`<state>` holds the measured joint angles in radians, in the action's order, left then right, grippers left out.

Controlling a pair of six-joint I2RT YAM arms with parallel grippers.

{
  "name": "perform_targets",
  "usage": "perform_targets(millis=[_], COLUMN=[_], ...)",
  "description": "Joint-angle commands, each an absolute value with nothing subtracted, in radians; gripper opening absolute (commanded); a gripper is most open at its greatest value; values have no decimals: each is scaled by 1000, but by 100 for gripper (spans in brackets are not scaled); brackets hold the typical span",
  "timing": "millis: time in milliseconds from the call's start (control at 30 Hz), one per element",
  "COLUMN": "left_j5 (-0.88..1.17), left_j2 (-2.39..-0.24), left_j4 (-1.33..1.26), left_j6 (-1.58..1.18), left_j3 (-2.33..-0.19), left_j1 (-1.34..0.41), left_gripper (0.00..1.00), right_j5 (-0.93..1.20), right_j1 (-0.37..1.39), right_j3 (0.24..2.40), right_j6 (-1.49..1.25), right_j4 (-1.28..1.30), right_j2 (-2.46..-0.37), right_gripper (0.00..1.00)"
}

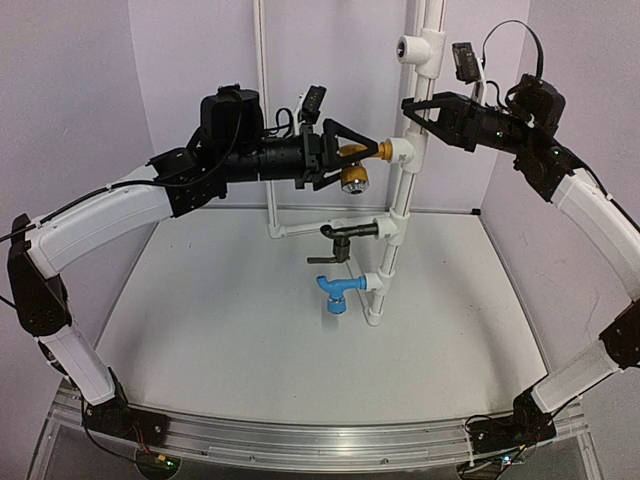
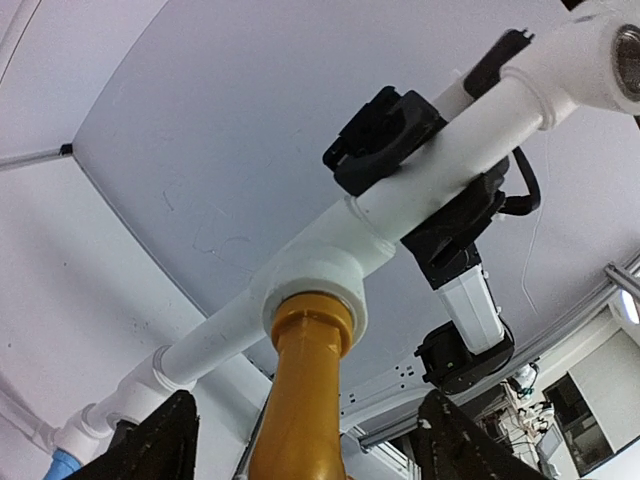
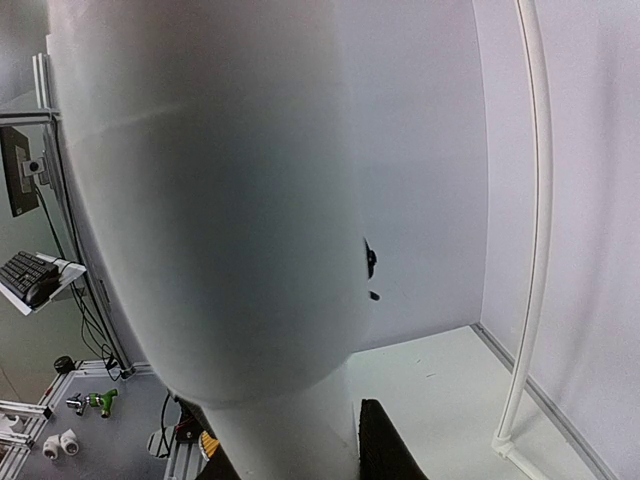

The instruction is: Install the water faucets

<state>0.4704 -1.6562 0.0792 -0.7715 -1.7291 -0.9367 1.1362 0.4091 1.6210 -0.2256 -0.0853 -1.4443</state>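
The brass faucet (image 1: 372, 151) sits high on the white pipe (image 1: 404, 200) that stands upright toward the back of the worktop (image 1: 250, 330). Its stem is seated in a tee fitting (image 1: 402, 152) and sticks out to the left, with its silver tip turned downward.

The left gripper (image 1: 360, 160) is level with this faucet and straddles it. In the left wrist view its two dark fingers (image 2: 150, 445) stand wide on either side of the golden stem, with a clear gap on each side, so the jaws are open and nothing is held.

The right gripper (image 1: 420, 112) reaches in from the right and is clamped narrowly on the white pipe just above that tee fitting. The left wrist view shows its black fingers (image 2: 385, 140) pressed against opposite sides of the pipe. In the right wrist view the pipe fills most of the frame.

Lower on the same pipe, the black faucet (image 1: 340, 232) is mounted in a second fitting and points left. Below it, just above the worktop, the blue faucet (image 1: 335, 288) is mounted in a third fitting, its spout turned down.
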Motion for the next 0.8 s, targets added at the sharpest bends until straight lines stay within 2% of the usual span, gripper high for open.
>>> perform_targets(millis=[0, 200, 600, 667, 767], left_j5=[483, 502, 510, 510, 477], left_j2=[-1594, -1582, -1616, -1619, -1609], left_j4=[-114, -49, 121, 134, 121], left_j6=[-663, -394, 86, 97, 59], left_j3=[-1643, -1652, -1720, -1729, -1719], left_j1=[-936, -936, -936, -936, -936], left_gripper=[69, 53, 37, 39, 56], right_j5=[1176, 1176, 1178, 1173, 1154], right_j1=[419, 420, 419, 420, 419], right_j3=[1576, 1572, 1570, 1573, 1581], right_j6=[-385, -387, -396, -397, -398], right_j4=[148, 150, 154, 154, 153], right_j2=[-1459, -1454, -1445, -1446, -1449], right_gripper=[6, 5, 3, 3, 3])
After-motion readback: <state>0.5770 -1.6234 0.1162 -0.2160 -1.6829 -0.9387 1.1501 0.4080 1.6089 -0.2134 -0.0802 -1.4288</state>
